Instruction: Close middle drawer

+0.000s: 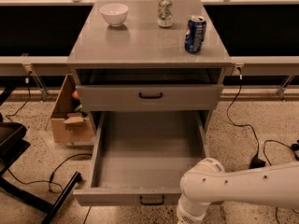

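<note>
The middle drawer (149, 157) is pulled far out of the grey cabinet, showing a plain grey tray with nothing in it. Its flat front (112, 197) faces the camera, with a small black bar handle (152, 200) at its centre. My white arm (243, 185) comes in from the lower right, and its rounded joint (202, 190) sits at the drawer's front right corner. The gripper itself is out of view below the bottom edge of the camera view.
A drawer (149, 97) with a black handle sits above the open one, nearly shut. On the cabinet top (140, 43) stand a white bowl (114, 14), a silver can (164, 11) and a blue can (195, 33). A cardboard box (70, 120) and a black chair base (28, 185) are on the left. Cables (247, 129) lie on the floor.
</note>
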### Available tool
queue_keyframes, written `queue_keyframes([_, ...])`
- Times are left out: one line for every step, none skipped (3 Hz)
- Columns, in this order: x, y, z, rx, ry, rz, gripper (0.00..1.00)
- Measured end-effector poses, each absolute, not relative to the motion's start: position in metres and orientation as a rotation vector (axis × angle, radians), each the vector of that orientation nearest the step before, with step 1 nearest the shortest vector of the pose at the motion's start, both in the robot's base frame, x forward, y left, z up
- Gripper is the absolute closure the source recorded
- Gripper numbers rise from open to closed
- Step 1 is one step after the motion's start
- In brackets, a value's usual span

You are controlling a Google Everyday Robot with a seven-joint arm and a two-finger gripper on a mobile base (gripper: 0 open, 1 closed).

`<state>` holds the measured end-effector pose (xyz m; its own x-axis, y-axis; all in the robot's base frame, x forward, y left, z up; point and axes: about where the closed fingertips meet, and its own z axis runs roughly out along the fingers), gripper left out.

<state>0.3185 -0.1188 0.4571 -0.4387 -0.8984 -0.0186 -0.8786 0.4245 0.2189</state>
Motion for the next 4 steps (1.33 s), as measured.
queue_keyframes([0.325, -0.124, 0.400, 1.584, -2.577, -0.338, 1.00])
queue_keyframes([0.338, -0.126, 0.350, 1.605, -2.596, -0.339, 1.00])
queue_keyframes([0.356, -0.112, 0.310, 1.676, -2.627, -0.323, 1.00])
queue_keyframes([0.379, -0.110, 0.294, 1.732, -2.661, -0.275, 1.00])
